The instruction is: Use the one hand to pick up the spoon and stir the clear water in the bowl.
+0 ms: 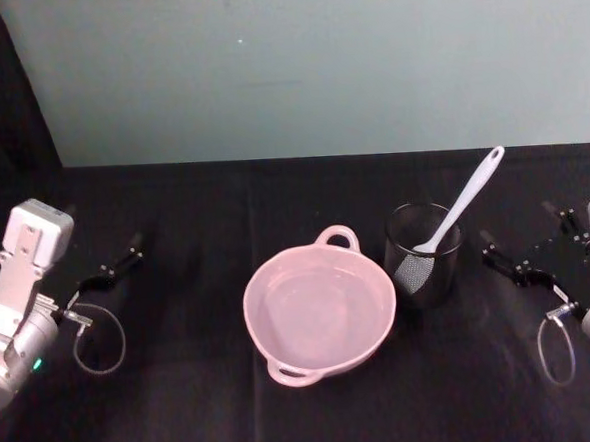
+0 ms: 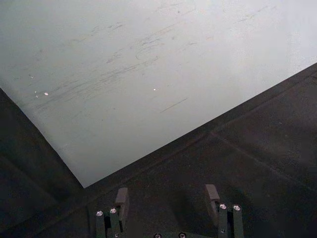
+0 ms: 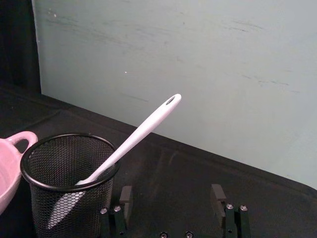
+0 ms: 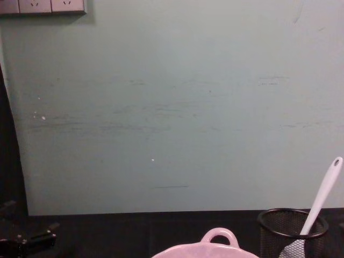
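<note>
On the black table's right | right gripper (image 1: 526, 257) low, jaws apart, empty, beside mesh cup (image 1: 423, 254) | spoon (image 1: 461, 202) leaning inside, scoop half-hidden | bowl (image 1: 318, 310) centre | left gripper (image 1: 113, 267) open, idle.

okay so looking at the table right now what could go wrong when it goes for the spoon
The spoon leans scoop-down in the black mesh cup, so a sideways pull by the open right gripper could tip the cup. The cup sits close beside the pink bowl of water, so it might knock it and spill.

Black table (image 1: 205, 387) bears bowl (image 1: 318, 310), seemingly mesh cup (image 1: 423, 258).
</note>
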`<action>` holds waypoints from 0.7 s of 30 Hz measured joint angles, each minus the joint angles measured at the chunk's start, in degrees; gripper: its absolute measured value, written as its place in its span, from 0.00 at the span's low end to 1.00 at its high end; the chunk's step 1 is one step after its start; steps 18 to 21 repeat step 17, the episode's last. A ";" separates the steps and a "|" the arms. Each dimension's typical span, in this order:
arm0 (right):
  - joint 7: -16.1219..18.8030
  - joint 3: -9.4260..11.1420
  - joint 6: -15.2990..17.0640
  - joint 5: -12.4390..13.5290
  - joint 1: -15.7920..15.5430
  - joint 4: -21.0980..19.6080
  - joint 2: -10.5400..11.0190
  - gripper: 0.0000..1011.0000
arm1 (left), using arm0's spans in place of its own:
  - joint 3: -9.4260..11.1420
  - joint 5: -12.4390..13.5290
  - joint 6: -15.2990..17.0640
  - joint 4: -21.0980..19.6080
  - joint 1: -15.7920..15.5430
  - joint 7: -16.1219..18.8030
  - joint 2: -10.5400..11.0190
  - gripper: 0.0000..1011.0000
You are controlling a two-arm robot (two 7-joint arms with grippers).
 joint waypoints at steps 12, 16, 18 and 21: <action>0.00 0.00 0.05 0.03 0.00 0.00 0.00 0.99 | 0.00 0.00 0.00 0.00 0.00 0.00 0.00 0.99; 0.00 0.00 0.05 0.04 -0.01 0.00 0.00 0.99 | 0.00 0.00 0.00 0.00 0.00 0.00 0.00 0.99; 0.00 0.00 0.05 0.03 -0.01 0.00 0.00 0.99 | 0.00 0.00 0.00 0.00 0.00 0.00 0.00 0.99; 0.00 0.00 0.05 0.03 -0.01 0.00 0.00 0.99 | 0.00 0.00 0.00 0.00 0.00 0.00 0.00 0.99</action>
